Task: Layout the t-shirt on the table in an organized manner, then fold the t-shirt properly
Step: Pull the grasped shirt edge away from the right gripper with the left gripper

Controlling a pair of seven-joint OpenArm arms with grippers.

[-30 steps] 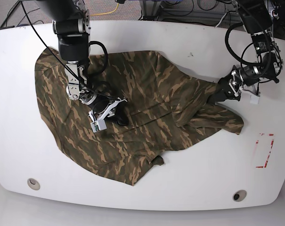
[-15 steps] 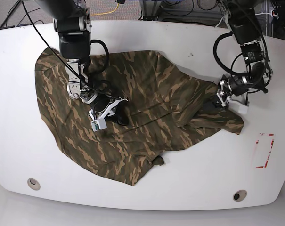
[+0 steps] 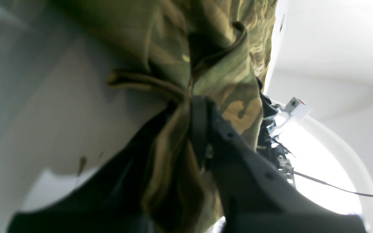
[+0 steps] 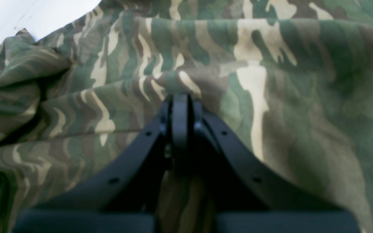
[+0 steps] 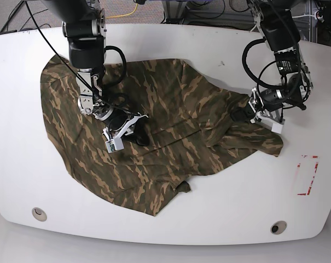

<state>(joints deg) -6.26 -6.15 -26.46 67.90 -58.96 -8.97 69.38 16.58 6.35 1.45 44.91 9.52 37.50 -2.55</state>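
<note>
No readable writing or brand anywhere; only a red outline mark [image 5: 307, 175] near the table's [image 5: 220, 213] right edge, and small white tags on both wrists, blank at this size.

Left to right in base view: bare white margin along left edge, hole [image 5: 39, 213] at lower left corner. T-shirt [image 5: 170, 137] spread crumpled across table's middle, left hem close to left edge, lower hem well short of front edge. Right gripper [image 5: 133, 133] down on shirt's left-centre, jaws pressed together on a pinch of cloth [image 4: 186, 82]. Wide open strip of table along front, second hole [image 5: 278, 227] at lower right.

Left gripper [image 5: 243, 114] at shirt's bunched right end, fingers clamped on a fold [image 3: 186, 97] of fabric. Clear white surface beyond, right of bunched sleeve up to red mark.
</note>
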